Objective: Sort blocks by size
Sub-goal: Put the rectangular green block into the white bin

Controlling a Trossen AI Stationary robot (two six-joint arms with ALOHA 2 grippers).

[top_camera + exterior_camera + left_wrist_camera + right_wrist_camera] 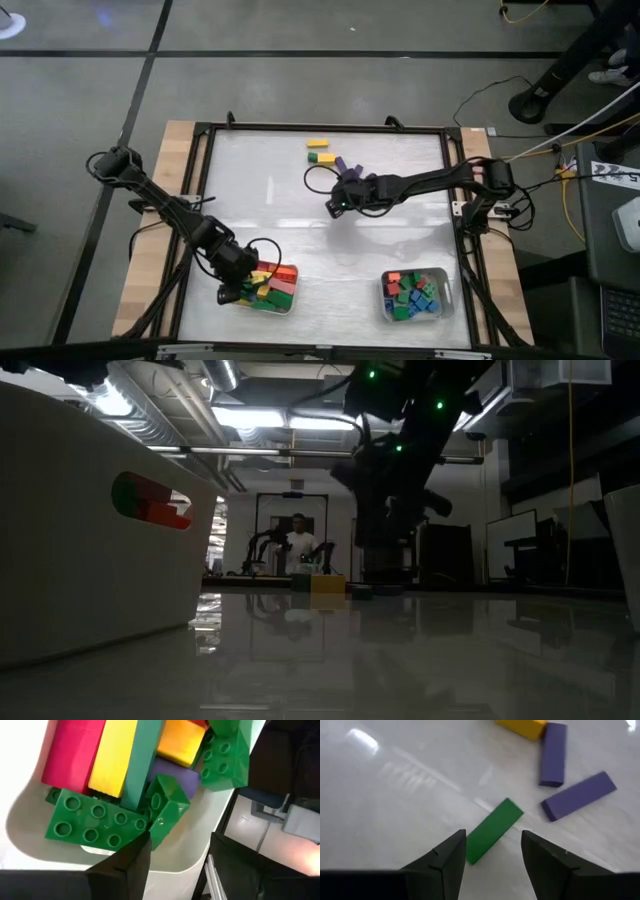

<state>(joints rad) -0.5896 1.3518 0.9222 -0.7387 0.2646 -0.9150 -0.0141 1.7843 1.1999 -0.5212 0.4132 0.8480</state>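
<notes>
Bricks: light, rigid, slick plastic; best pinched across the narrow width, mid-length.
Nearest, left gripper (236,291) sits low at the left tray (287,306), fingers (131,865) spread with nothing between them, right beside a short green brick (167,810) tipped on edge on the long blocks (115,755) piled there. Small squarish ones fill the right tray (446,304). Mid-table, right gripper (492,857) hangs over a long green block (493,831) lying flat, jaws parted and still well above it, not closed on it. It lies skewed to the fingers, so I'd guess a wrist twist first. Farther back: two purple longs (577,795), a yellow (318,145) and a green-yellow pair (322,158).
</notes>
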